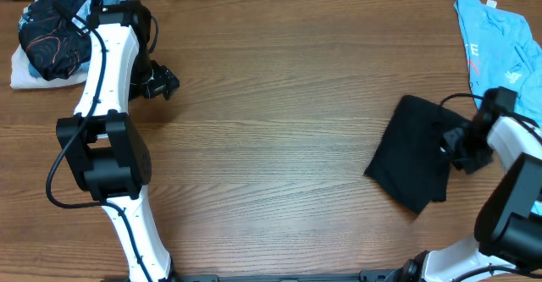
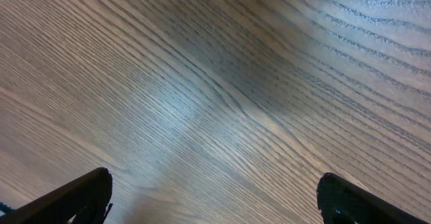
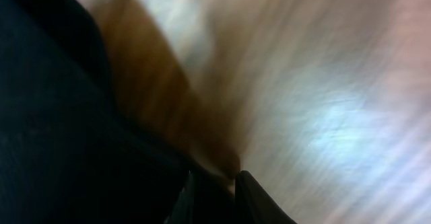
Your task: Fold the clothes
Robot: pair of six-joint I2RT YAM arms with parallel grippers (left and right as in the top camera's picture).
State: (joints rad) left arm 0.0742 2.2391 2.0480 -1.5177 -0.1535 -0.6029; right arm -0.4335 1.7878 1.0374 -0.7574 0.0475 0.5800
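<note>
A black garment (image 1: 412, 151) lies folded on the right side of the wooden table. My right gripper (image 1: 455, 146) is at its right edge, part open at the black cloth, which fills the left of the right wrist view (image 3: 60, 130) between the fingers (image 3: 214, 183). My left gripper (image 1: 165, 83) is open and empty over bare wood at the upper left; its two fingertips show at the bottom corners of the left wrist view (image 2: 215, 197). A light blue shirt (image 1: 495, 49) lies at the far right.
A stack of folded clothes (image 1: 55, 32) sits at the far left corner, with a black garment with red trim on top and denim behind. The left arm's cable hangs beside its base.
</note>
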